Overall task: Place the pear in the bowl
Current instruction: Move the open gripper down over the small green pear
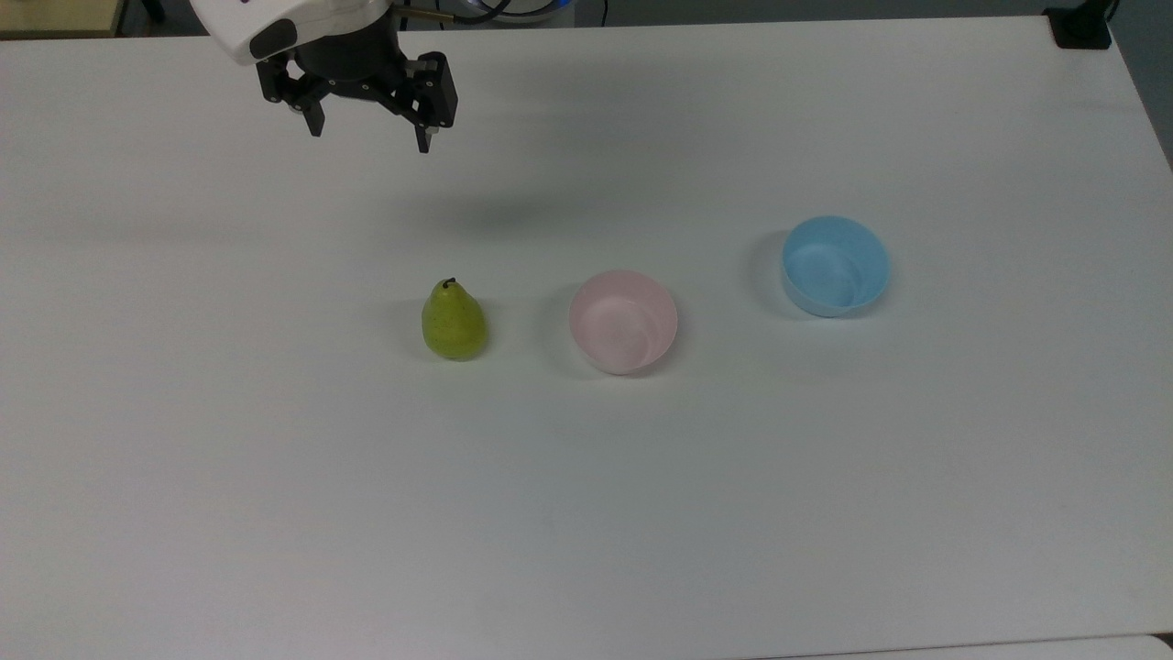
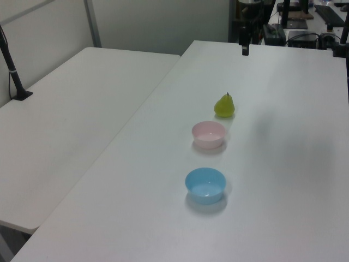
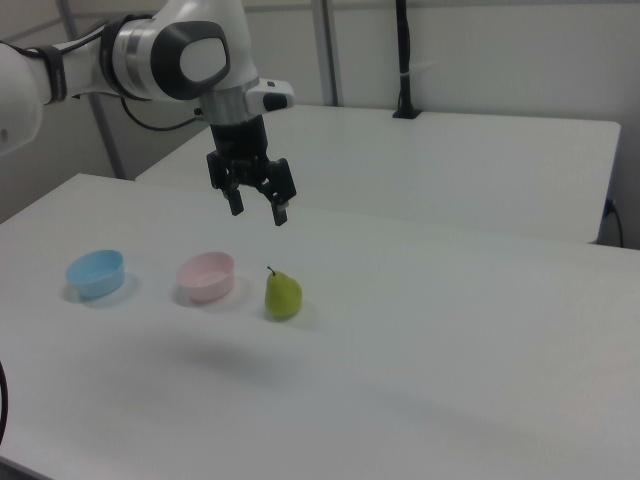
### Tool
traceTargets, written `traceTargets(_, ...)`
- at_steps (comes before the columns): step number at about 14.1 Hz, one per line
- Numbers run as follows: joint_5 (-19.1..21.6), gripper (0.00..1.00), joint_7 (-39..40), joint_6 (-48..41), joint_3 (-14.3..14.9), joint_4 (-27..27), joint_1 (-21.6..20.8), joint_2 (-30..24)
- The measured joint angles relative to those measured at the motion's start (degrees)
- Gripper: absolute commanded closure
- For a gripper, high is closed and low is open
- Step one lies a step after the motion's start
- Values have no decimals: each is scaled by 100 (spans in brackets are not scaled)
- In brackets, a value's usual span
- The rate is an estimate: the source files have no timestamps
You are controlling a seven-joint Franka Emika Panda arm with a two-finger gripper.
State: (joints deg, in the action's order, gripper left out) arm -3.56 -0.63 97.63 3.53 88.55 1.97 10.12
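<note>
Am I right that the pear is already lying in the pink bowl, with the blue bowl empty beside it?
Not quite. The pear stands upright on the table, beside the pink bowl and apart from it, as the top view shows. The pink bowl is empty, and so is the blue bowl beside it.

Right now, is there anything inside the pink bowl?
No. The pink bowl is empty; its bare bottom shows in the top view. The pear stands on the table beside it. What lies under the bowl is hidden.
</note>
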Motion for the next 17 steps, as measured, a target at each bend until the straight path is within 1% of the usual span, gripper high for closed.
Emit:
traceTargets(1, 0, 0, 0, 0, 1, -2, 0, -9)
traceTargets(3, 123, 0, 0, 0, 2, -23, -1, -9)
traceTargets(10, 140, 0, 33, 2, 2, -53, -15, 63)
traceTargets(13, 140, 0, 202, 124, 3, -74, -40, 430)
traceTargets(17, 140, 0, 632, 831, 57, -115, -255, 1274)
